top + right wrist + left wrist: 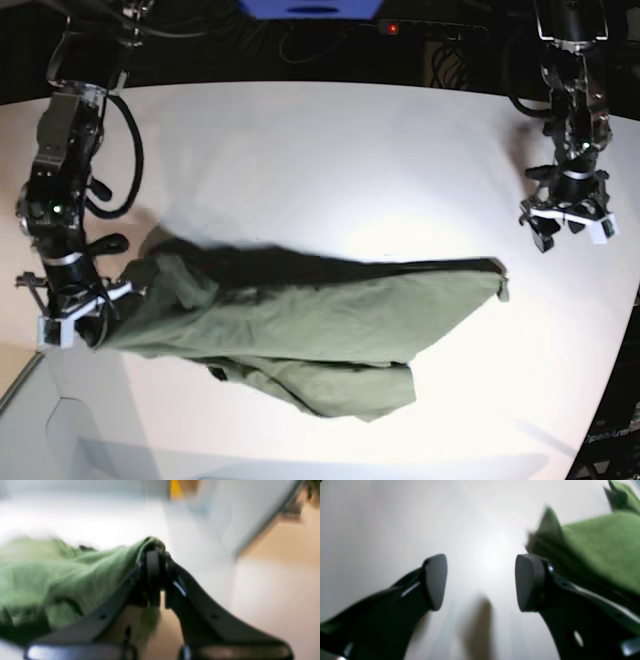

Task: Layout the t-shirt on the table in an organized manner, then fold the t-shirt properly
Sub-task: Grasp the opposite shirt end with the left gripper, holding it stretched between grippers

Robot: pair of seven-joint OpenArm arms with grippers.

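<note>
White counter (330,150), dark background behind. I see the t-shirt (320,320) spread crumpled across the near half. Right claw (156,580) is clamped on its bunched edge at the counter's side; left claw (481,582) hangs spread wide, holding nothing, beside the shirt's other end.

t-shirt (330,320) — one | table (330,150) — one | arms — two | other items — seemingly nil
</note>
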